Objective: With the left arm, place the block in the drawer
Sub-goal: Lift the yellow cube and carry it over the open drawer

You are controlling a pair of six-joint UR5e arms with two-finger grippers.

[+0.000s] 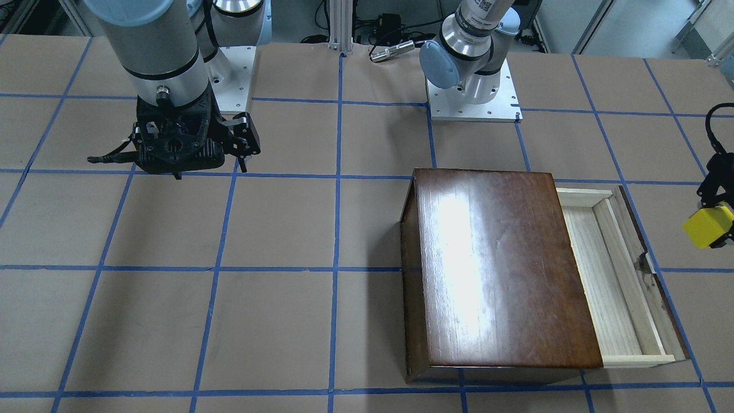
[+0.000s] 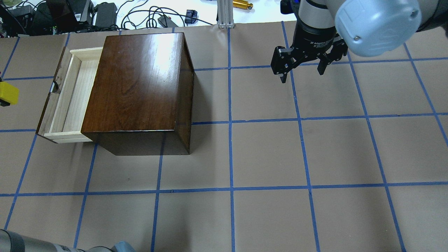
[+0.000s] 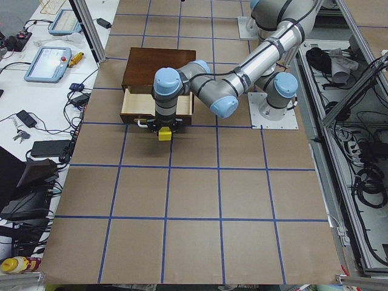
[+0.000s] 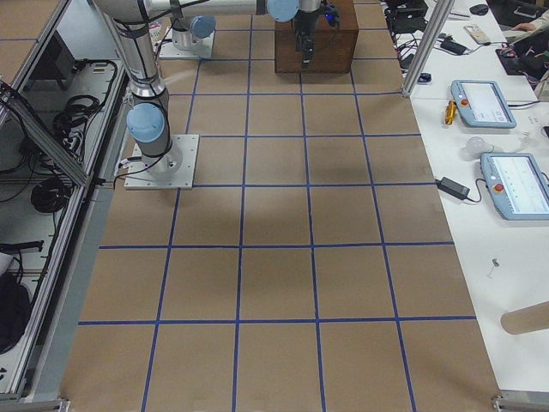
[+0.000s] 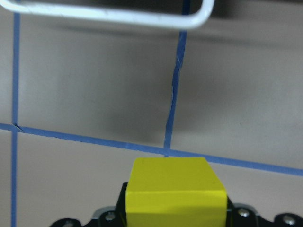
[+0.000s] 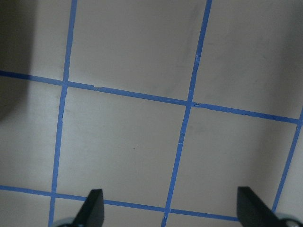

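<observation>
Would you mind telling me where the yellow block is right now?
The block is gripped by the left gripper at the front-facing view's right edge. It is just beyond the dark front of the open drawer, not yet over it.

Left arm [image 3: 267, 51]: reaching out, elbow bent, wrist pointing down.
Left gripper [image 3: 163, 130]: overhead view's 9 o'clock edge, clamped on block [image 1: 709, 225].
Right gripper [image 2: 301, 74]: 1 o'clock, jaws wide apart, pointing down.

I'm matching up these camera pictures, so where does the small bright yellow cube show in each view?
Front-facing: small bright yellow cube at right edge.
Overhead: cube at left edge, left of the pale wooden drawer.
Left exterior: cube centre-left.
Right exterior: not visible.
Left wrist: cube bottom centre.
Right wrist: absent.
Landmark: glossy dark brown wooden box.
</observation>
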